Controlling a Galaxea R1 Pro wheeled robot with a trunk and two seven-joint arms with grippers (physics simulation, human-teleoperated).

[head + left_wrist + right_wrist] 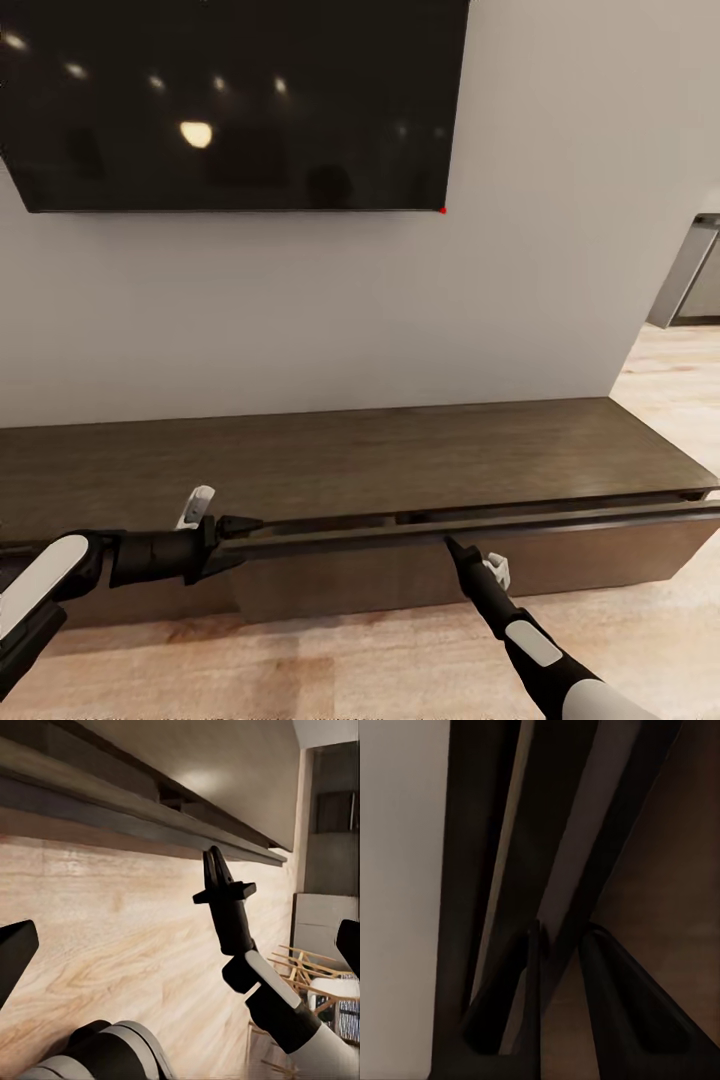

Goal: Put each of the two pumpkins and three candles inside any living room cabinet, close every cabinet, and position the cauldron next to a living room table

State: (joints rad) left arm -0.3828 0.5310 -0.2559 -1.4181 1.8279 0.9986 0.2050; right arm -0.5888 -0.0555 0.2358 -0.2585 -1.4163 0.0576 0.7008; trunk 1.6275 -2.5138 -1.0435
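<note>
Two grippers met the cabinet (400,470): head view put the left gripper (232,532) at the part-open drawer front (480,528), spread unclear. Left wrist showed the right gripper (216,862) nearly closed on the drawer front's edge. Right wrist: fingertips (607,967) could slip off the edge.

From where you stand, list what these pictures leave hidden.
- Inside the cabinet drawer: head view looks over its front edge; contents unseen.
- Left claw: tips merge with the dark drawer edge; grip unclear.
- Right claw: wrist view dark, contact unclear.
- TV: cut off by the frame.
</note>
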